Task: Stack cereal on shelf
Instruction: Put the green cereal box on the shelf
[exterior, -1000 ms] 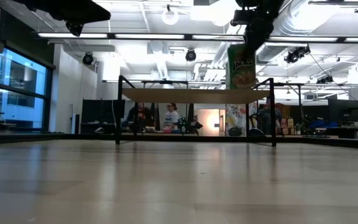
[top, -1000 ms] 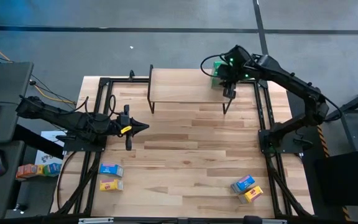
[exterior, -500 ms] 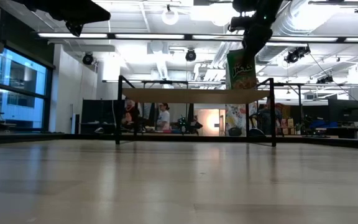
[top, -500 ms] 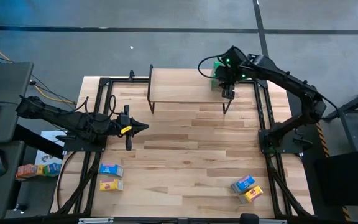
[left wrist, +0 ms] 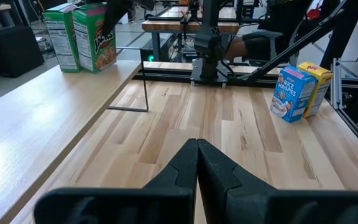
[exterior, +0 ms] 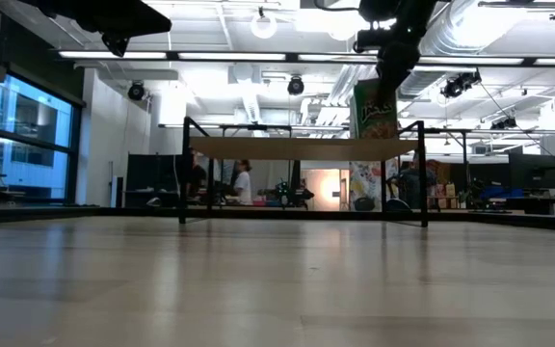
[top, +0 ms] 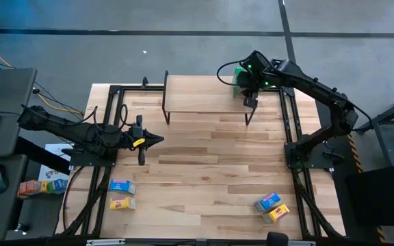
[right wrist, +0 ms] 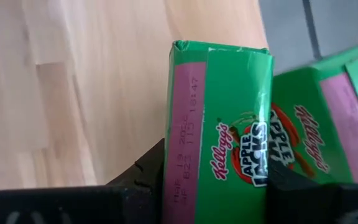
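Note:
A green cereal box (right wrist: 219, 124) stands upright at the far right corner of the shelf (top: 204, 96), with my right gripper (top: 246, 83) shut on it from above. In the low view its bottom edge (exterior: 375, 135) is level with the shelf top; I cannot tell if it rests there. A second green box (right wrist: 328, 118) stands on the shelf right beside it. My left gripper (top: 159, 140) hovers shut over the table's left middle, holding nothing. A blue box (top: 122, 186) and a yellow box (top: 122, 203) lie near left; another blue box (top: 267, 201) and yellow box (top: 277, 214) lie near right. My right gripper pinches the green box's upper end (right wrist: 185, 180) between its two fingers, one finger (right wrist: 145, 171) on each side. The fingers slant down from above and from the table's right. The box hangs upright below them over the shelf top.
The shelf's black legs (top: 165, 102) stand on the plank table (top: 211, 164). Black frame rails (top: 294, 130) run along the table's left and right sides. People (exterior: 244, 183) move in the room behind the shelf.
My right gripper has sunk slightly and drifted a little toward the table's left with the green box. The box's lower end has come down to the level of the shelf top, and it stays upright.

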### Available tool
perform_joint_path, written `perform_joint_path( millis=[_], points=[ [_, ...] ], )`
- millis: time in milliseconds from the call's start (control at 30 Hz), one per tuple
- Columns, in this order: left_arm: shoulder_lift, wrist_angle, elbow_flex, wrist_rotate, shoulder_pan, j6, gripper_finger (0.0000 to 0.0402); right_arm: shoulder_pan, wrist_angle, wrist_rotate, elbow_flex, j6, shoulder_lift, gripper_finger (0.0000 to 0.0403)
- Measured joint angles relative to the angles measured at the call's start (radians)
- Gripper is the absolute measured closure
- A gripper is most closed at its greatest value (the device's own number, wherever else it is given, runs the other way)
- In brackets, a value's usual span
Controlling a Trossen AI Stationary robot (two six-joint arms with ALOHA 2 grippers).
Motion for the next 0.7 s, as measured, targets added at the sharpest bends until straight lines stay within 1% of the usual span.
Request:
perform_joint_path(
  millis=[67,167,333,433,567,700],
  points=[
    [0.0,0.0,0.0,0.0,0.0,0.0,0.0401,0.0,0.001,0.021,0.0,0.017,0.0,0.0278],
    [0.0,0.0,0.0,0.0,0.0,0.0,0.0401,0.0,0.003,0.057,0.0,0.042,0.001,0.026],
    [0.0,0.0,0.0,0.0,0.0,0.0,0.0402,0.0,0.013,0.059,0.0,0.052,0.001,0.022],
    [0.0,0.0,0.0,0.0,0.0,-0.001,0.0401,0.0,0.013,0.056,0.0,0.052,0.001,0.0205],
    [0.0,0.0,0.0,0.0,0.0,0.0,0.0401,0.0,0.009,0.056,0.003,0.051,0.0,0.0199],
    [0.0,0.0,0.0,0.0,0.0,0.0,0.0401,0.001,-0.015,0.062,0.059,0.046,-0.001,0.0198]
  ],
)
